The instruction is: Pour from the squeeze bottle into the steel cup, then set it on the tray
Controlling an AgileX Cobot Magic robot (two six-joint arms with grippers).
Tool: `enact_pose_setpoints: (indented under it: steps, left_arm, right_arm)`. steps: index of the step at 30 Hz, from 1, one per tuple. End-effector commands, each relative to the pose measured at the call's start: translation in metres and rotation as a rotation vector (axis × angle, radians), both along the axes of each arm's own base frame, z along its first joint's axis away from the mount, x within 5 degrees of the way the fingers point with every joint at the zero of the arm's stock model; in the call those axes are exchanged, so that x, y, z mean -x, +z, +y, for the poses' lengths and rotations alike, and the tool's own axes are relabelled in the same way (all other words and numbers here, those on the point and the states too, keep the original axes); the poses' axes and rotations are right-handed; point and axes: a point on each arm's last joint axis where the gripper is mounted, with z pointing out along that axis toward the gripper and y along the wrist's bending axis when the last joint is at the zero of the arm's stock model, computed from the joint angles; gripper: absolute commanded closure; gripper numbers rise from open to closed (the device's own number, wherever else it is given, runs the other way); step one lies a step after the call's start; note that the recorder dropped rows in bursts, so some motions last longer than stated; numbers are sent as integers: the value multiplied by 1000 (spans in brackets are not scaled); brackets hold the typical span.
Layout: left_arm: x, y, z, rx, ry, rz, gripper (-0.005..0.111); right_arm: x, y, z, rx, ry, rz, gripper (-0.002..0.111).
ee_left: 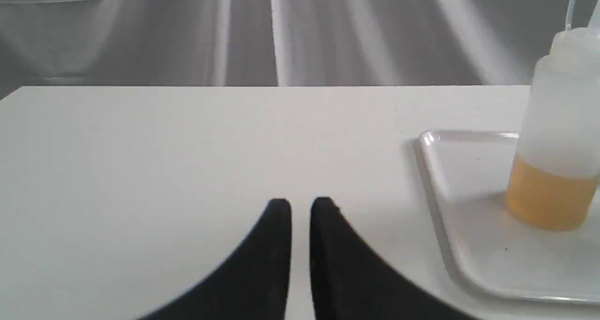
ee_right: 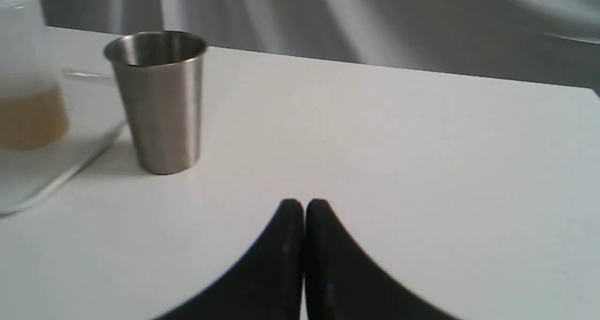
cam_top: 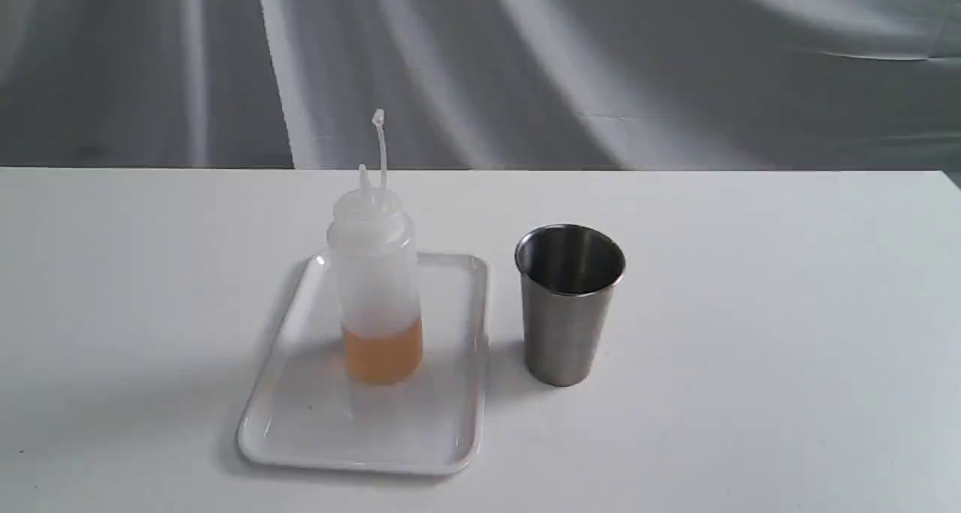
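Note:
The squeeze bottle (cam_top: 373,273) stands upright on the white tray (cam_top: 405,423), with amber liquid in its lower part and its cap strap sticking up. Right of the tray, the steel cup (cam_top: 569,310) stands upright on the table. In the left wrist view my left gripper (ee_left: 300,203) hovers over bare table, its fingers all but together and holding nothing, with the tray (ee_left: 468,193) and bottle (ee_left: 558,146) off to one side. My right gripper (ee_right: 303,203) is shut and empty, well short of the cup (ee_right: 159,104); the bottle (ee_right: 28,100) is beyond it. Neither arm shows in the exterior view.
The white table (cam_top: 751,348) ends at a straight far edge, with a grey draped cloth backdrop (cam_top: 601,62) behind it. Nothing else stands on the table.

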Motion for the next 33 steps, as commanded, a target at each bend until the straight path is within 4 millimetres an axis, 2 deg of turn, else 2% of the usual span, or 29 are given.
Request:
enact_pose_setpoints:
  steps: [1,8,33]
  left_arm:
    - [0,-1,0,1,-2,-5,98]
    - [0,-1,0,4,-1,-5,98]
    - [0,-1,0,5,-1,-5,98]
  right_arm:
    - [0,0,-3,-10,-65,-10,108]
    - [1,-1,-8,-10,-156,-5,108]
    - [2,-4,-8,-5,-159,29,108]
